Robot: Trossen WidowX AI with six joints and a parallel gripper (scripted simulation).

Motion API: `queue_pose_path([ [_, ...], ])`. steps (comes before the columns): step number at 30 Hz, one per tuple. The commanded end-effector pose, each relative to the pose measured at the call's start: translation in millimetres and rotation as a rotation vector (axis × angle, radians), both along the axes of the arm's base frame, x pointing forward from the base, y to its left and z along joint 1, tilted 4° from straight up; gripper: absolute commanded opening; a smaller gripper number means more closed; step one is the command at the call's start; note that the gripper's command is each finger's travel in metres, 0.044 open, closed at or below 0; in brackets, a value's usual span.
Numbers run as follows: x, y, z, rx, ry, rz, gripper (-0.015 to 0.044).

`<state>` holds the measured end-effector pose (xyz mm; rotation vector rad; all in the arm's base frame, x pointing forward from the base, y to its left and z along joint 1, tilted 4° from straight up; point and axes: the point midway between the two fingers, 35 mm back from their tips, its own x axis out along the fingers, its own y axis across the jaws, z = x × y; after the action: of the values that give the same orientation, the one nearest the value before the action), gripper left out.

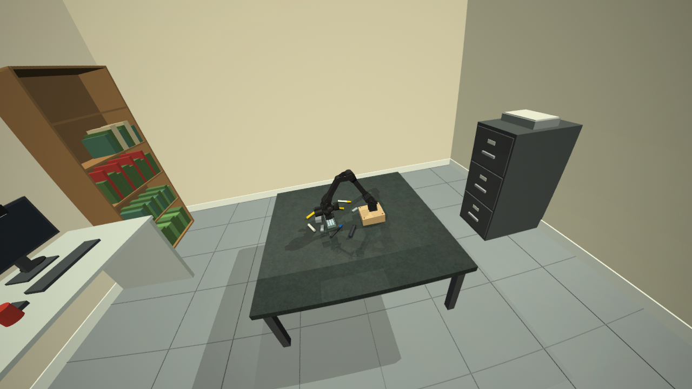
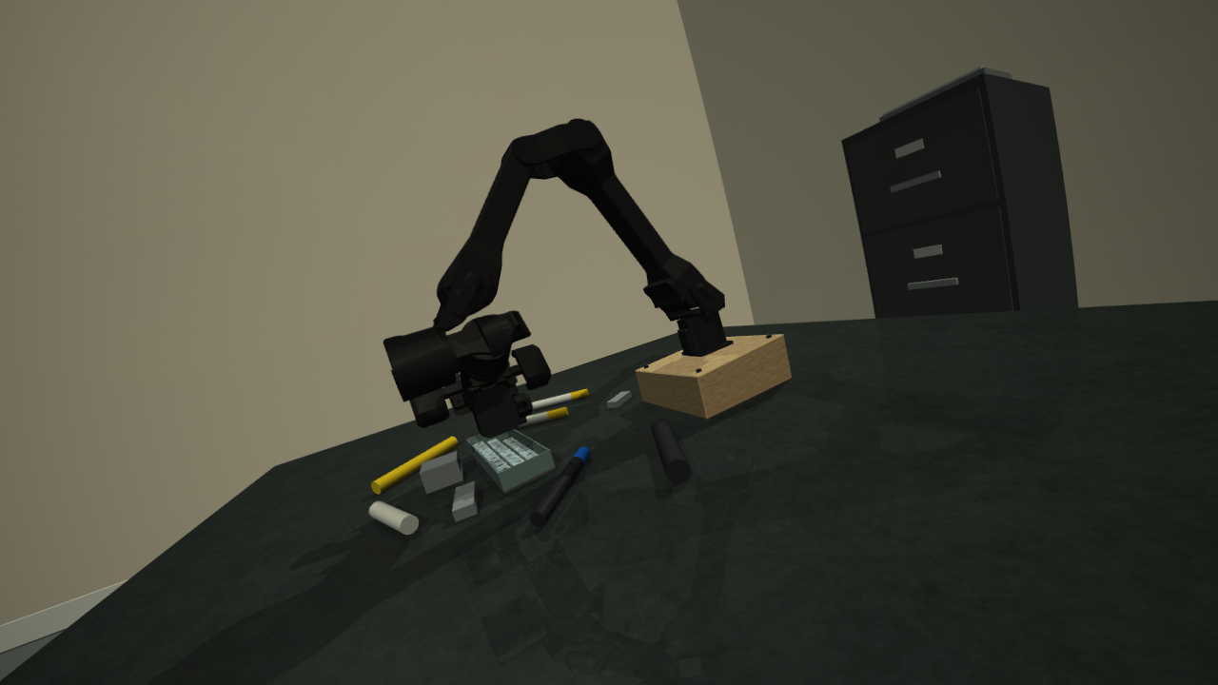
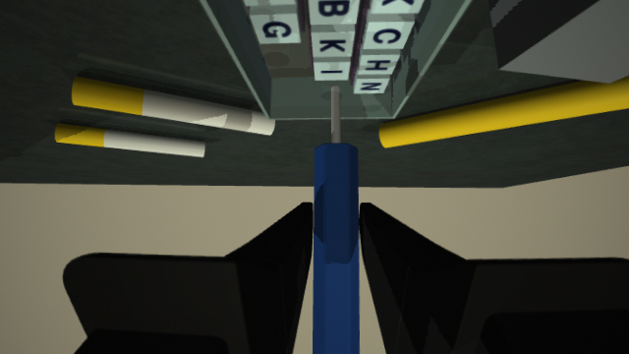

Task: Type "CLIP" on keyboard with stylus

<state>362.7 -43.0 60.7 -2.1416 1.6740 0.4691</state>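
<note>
While the gripper [image 2: 498,425] [image 3: 335,212] clasps the blue stylus [image 3: 336,197] between its fingers, the stylus's thin grey tip points toward the keyboard [image 1: 330,222] [image 2: 526,477] [image 3: 267,100], near the I and N keys in the wrist view; whether it touches anything, I cannot tell. The keyboard lies on the dark table [image 1: 377,256] [image 2: 852,511] [image 3: 147,172], with a grey block [image 1: 318,219] [image 2: 442,473] [image 3: 570,44] near it and a yellow stick [image 1: 310,215] [image 2: 414,464] [image 3: 501,115] beyond.

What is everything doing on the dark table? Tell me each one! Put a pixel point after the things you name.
black metal-look end effector [image 2: 498,421] [image 3: 335,212]: shut on the stylus
blue faceted stylus with thin grey tip [image 3: 336,197]: held
pale green open-topped keyboard tray [image 2: 529,477] [image 3: 295,110]: sitting on the table
solid yellow stick [image 2: 414,464] [image 3: 491,117]: lying flat
white cylinder [image 2: 393,518] [image 1: 311,227]: lying on its side
</note>
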Motion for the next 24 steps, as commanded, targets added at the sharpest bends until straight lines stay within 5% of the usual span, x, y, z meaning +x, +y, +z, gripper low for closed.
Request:
queue_pose_path([
  [1,-0.6,-0.8,-2.8,-0.007,0.007,0.001,0.0081],
  [24,0.0,-0.9,-11.1,-0.008,0.008,0.001,0.0081],
])
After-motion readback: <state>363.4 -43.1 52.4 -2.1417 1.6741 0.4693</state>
